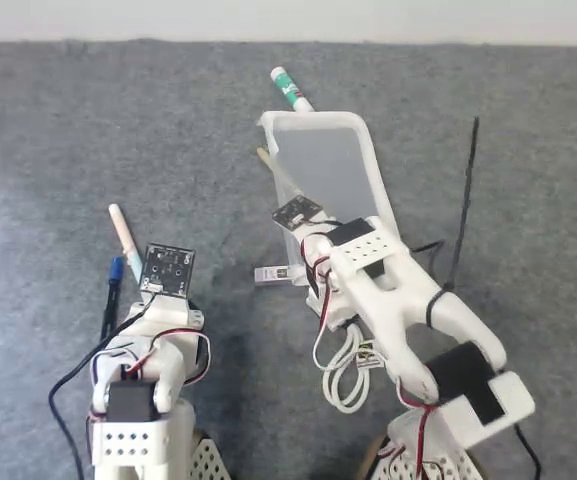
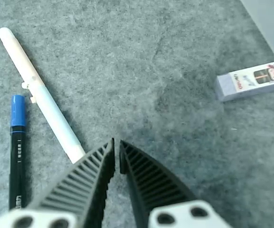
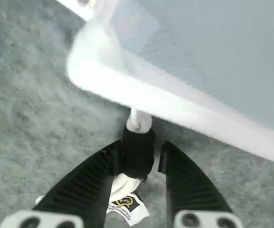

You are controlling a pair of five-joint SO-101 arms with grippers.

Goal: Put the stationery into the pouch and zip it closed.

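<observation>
With the left end effector (image 2: 117,141) closed, empty, beside the white pen (image 2: 38,90) on the worktop, the right end effector (image 3: 142,146), part-open around the black sleeve of the white cord by the pouch, should probably clamp squarely, then draw on the cord.

The pouch (image 1: 333,170) is glossy translucent plastic — the table (image 1: 68,130) rough, matt cloth.
</observation>
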